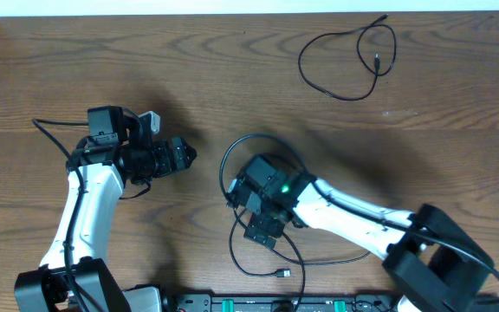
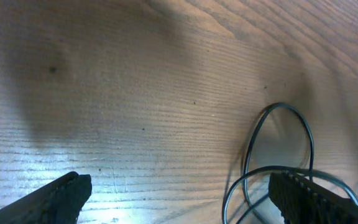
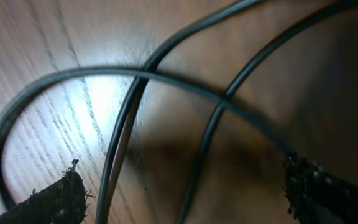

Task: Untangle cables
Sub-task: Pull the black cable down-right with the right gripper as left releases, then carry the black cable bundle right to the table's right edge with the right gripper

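Note:
One thin black cable (image 1: 351, 62) lies alone in a loose loop at the far right of the table. More black cables (image 1: 248, 146) loop and cross at the centre, and one end with a small plug (image 1: 284, 274) lies near the front edge. My right gripper (image 1: 238, 194) hovers low over this centre group. In the right wrist view it (image 3: 185, 196) is open, with crossing cables (image 3: 132, 102) between and beyond its fingers. My left gripper (image 1: 190, 156) is open and empty, just left of the loop. Its wrist view (image 2: 179, 199) shows the cable loop (image 2: 279, 107) by its right finger.
The wooden table (image 1: 232, 69) ends at a pale far edge. Thicker black arm wires (image 1: 55, 134) run beside the left arm. A black bar with connectors (image 1: 275, 303) lies along the front edge between the arm bases.

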`<move>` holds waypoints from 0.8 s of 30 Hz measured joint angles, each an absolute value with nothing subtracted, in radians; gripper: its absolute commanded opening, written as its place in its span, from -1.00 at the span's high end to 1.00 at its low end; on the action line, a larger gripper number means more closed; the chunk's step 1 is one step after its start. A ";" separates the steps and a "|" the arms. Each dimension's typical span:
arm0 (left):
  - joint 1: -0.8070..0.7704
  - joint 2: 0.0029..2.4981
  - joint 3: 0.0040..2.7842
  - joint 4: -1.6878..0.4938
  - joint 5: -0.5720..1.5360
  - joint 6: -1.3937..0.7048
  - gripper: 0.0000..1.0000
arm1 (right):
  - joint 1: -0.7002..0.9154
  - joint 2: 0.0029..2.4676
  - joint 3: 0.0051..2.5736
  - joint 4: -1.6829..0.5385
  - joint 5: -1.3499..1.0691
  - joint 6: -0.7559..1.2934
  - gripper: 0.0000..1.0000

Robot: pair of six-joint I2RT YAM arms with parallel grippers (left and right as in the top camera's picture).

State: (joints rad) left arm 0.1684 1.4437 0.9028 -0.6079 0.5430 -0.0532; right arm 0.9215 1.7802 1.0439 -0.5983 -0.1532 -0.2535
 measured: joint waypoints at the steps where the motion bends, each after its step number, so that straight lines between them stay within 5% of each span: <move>1: 0.168 1.444 0.903 -0.612 0.543 -0.053 -0.96 | 0.936 1.792 1.044 -0.604 -0.141 -0.244 -0.99; 7: 0.168 1.444 0.903 -0.630 0.512 -0.053 -0.96 | 1.013 1.818 1.044 -0.610 -0.106 -0.226 -0.89; 9: 0.168 1.444 0.903 -0.641 0.503 -0.053 -0.96 | 1.029 1.821 1.044 -0.613 -0.093 -0.222 -0.40; 12: 0.168 1.444 0.903 -0.652 0.493 -0.053 -0.95 | 1.034 1.829 1.043 -0.607 -0.072 -0.208 0.83; 13: 0.168 1.444 0.903 -0.653 0.492 -0.053 -0.96 | 1.032 1.833 1.044 -0.601 -0.057 -0.200 0.98; 24: 0.168 1.444 0.903 -0.683 0.490 -0.053 -0.95 | 0.847 1.849 1.076 -0.661 0.067 0.035 0.98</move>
